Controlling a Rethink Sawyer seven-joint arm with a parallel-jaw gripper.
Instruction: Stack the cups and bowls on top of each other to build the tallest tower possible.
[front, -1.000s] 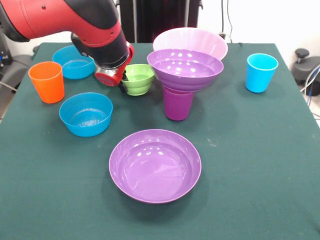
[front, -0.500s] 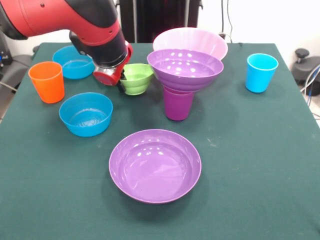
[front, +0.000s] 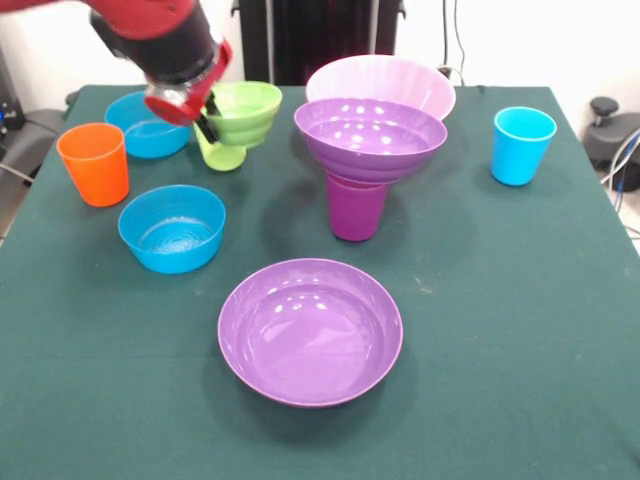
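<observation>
My gripper (front: 210, 122) is shut on the rim of the small ribbed green bowl (front: 246, 112) and holds it tilted, above the table at the back left. A lime green cup (front: 222, 156) shows just under the bowl; I cannot tell whether they touch. The tower stands to the right: the purple cup (front: 355, 208) with a wide purple bowl (front: 370, 138) resting on it. The second wide purple bowl (front: 310, 330) lies at the front middle. Two small blue bowls (front: 172, 228) (front: 145, 125), the orange cup (front: 94, 163) and the light blue cup (front: 522, 145) stand apart.
The big pink bowl (front: 380, 80) stands right behind the tower, near the table's far edge. The green tablecloth (front: 520, 320) covers the table. The red and black arm enters from the top left.
The gripper has lifted the green bowl off the table and moved it up and to the left, away from the tower. The lime green cup now shows beneath it.
</observation>
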